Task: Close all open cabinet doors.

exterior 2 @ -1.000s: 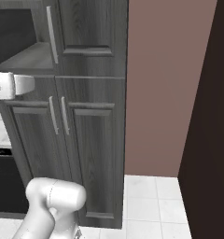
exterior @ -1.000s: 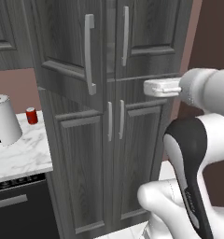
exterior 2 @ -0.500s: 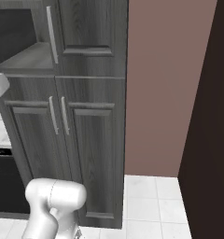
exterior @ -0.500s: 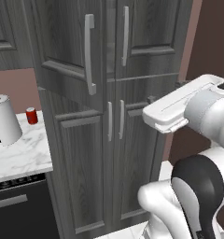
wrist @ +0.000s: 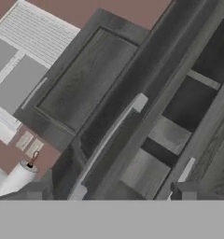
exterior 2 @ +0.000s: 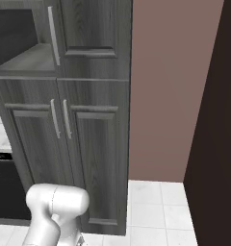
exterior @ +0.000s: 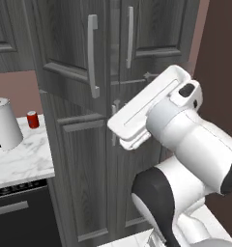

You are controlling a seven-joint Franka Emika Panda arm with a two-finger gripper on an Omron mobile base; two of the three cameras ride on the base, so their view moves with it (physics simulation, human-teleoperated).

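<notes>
My arm is raised in front of the tall dark cabinet, its white wrist and hand crossing the lower doors in the left base view. The tool's (wrist: 109, 196) finger tips are only two dark stubs at the bottom of the hand view, so I cannot tell whether it is released or clenched; nothing lies between them.

The upper left door (exterior: 72, 46) stands ajar, swung out toward me with its long silver handle (exterior: 93, 55) forward of the cabinet face. In the right base view the open compartment behind the same door (exterior 2: 45, 29) shows, with its shelf (exterior 2: 26, 62). The upper right door (exterior: 154, 29) lies flush, and the two lower doors (exterior 2: 69, 149) are shut side by side.

To the left, a white paper towel roll (exterior: 4, 128) and a small red can (exterior: 33, 119) stand on the marble tabletop (exterior: 21, 161).
</notes>
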